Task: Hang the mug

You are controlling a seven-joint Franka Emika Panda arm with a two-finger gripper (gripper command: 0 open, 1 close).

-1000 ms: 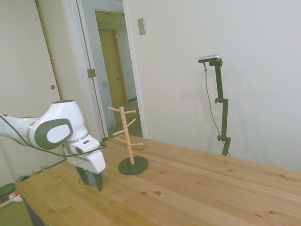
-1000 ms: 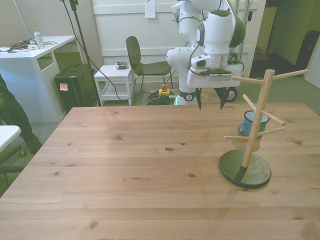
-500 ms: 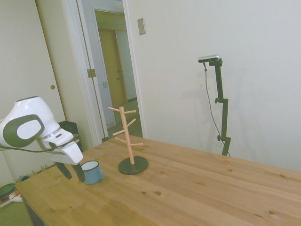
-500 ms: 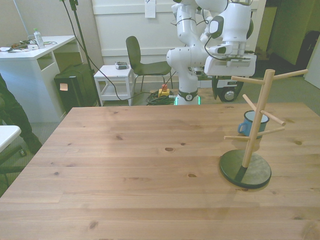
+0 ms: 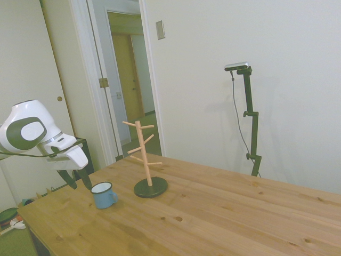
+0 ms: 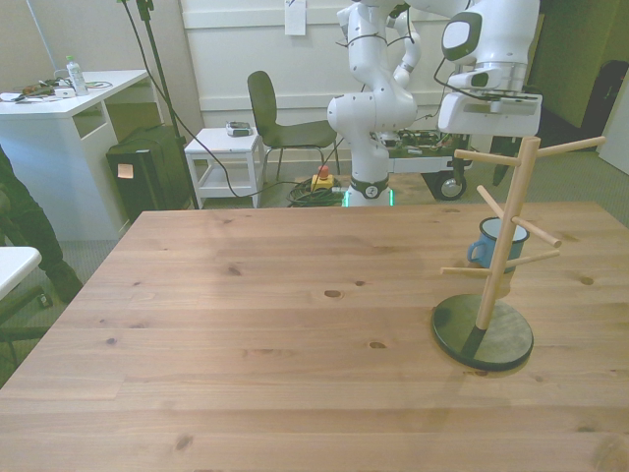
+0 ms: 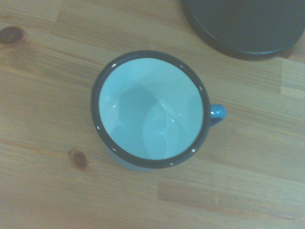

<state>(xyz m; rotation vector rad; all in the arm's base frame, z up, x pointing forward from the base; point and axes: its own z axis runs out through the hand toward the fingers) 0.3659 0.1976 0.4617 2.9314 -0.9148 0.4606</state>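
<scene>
The mug [image 5: 104, 194] stands upright on the table [image 5: 224, 213], near the peg stand [image 5: 148, 160] but apart from its dark base. I see my fingers [image 5: 77, 180] spread apart and empty, hanging above and just beside the mug, touching nothing.

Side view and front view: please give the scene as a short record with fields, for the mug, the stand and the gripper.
mug: small blue enamel mug, upright on the wooden table, empty
stand: wooden peg stand on a dark round base, no mug on its pegs
gripper: white arm's gripper open, above and beside the mug, not touching it
task state: not yet hung
</scene>
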